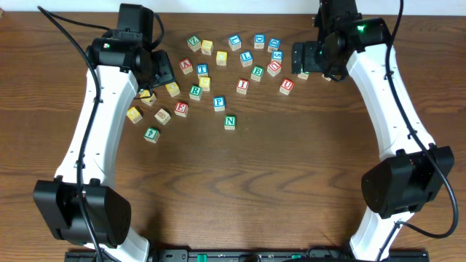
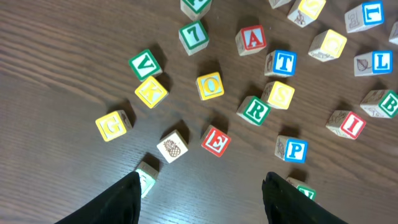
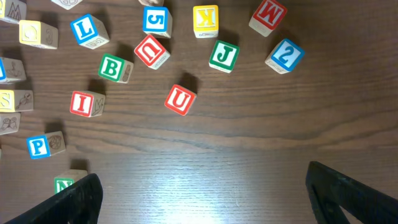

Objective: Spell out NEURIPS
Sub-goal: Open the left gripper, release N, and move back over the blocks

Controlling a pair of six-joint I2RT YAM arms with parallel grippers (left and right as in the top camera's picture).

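Note:
Wooden letter blocks lie scattered at the back of the table. The overhead view shows N, P, E, R, I, U and yellow S. My left gripper hovers open and empty over the left blocks; its wrist view shows E, R, S, P and I ahead of the fingers. My right gripper is open and empty; its view shows U, I, P and N.
Other blocks lie around: A, T, O, K, V, G, B, J, M. Bare wood fills the table's front half.

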